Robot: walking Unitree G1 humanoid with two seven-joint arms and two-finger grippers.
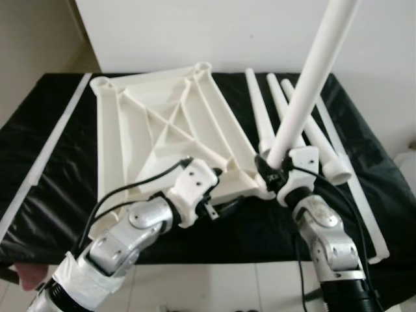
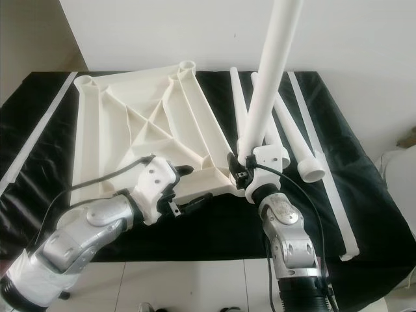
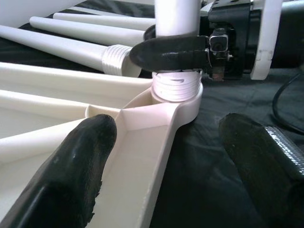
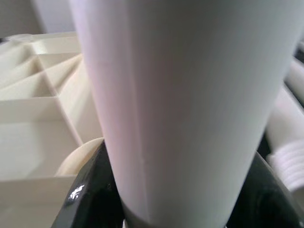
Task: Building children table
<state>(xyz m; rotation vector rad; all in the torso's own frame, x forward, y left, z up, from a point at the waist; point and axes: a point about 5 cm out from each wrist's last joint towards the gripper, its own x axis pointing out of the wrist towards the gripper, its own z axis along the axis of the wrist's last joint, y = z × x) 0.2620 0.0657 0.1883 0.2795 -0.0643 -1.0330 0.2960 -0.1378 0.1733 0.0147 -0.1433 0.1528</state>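
A cream tabletop (image 1: 156, 123) lies upside down on the black-covered table (image 1: 52, 214). My right gripper (image 1: 273, 170) is shut on a white table leg (image 1: 312, 78) and holds it upright. The leg's threaded end (image 3: 175, 88) sits in the socket at the tabletop's near right corner. My left gripper (image 2: 190, 188) is open at the tabletop's near edge, just left of that corner. One of its fingers (image 3: 71, 175) is over the ribbed underside. The other finger (image 3: 261, 161) is over the black cloth, and the edge rib runs between them.
Three loose white legs (image 1: 263, 120) lie side by side on the cloth to the right of the tabletop. A long white strip (image 1: 354, 182) lies beyond them, and another (image 1: 52, 143) lies along the left side. A white wall stands behind the table.
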